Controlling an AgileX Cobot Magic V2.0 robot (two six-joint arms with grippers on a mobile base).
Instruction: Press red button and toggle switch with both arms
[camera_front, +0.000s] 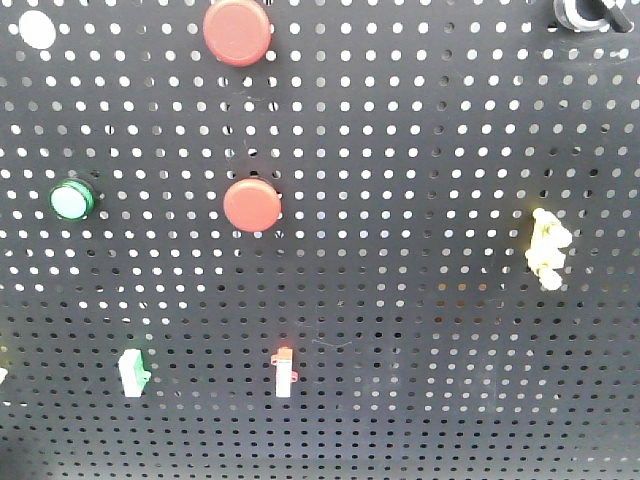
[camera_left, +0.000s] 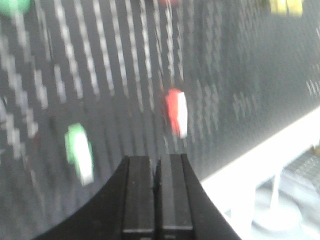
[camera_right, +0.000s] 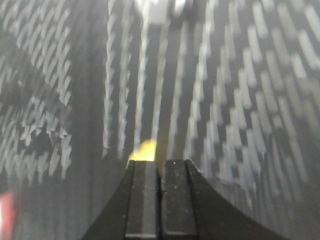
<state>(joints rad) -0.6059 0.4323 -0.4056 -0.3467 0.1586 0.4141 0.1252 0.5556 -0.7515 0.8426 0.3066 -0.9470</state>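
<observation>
Switch: toggle switch (camera_front: 284, 372) on pegboard (camera_front: 440, 330), at 6 o'clock from the lower red button (camera_front: 251, 206); nothing touching either.
Left pincer (camera_left: 156, 167): closed tight, holding nothing; switch just beyond at 12 o'clock.
Right pincer (camera_right: 160, 170): closed tight, holding nothing; yellow clip (camera_right: 144, 150) past its tip.
Progress: judged not begun; press and toggle both left.
Unclear: wrist views blurred; lever setting unreadable.
</observation>
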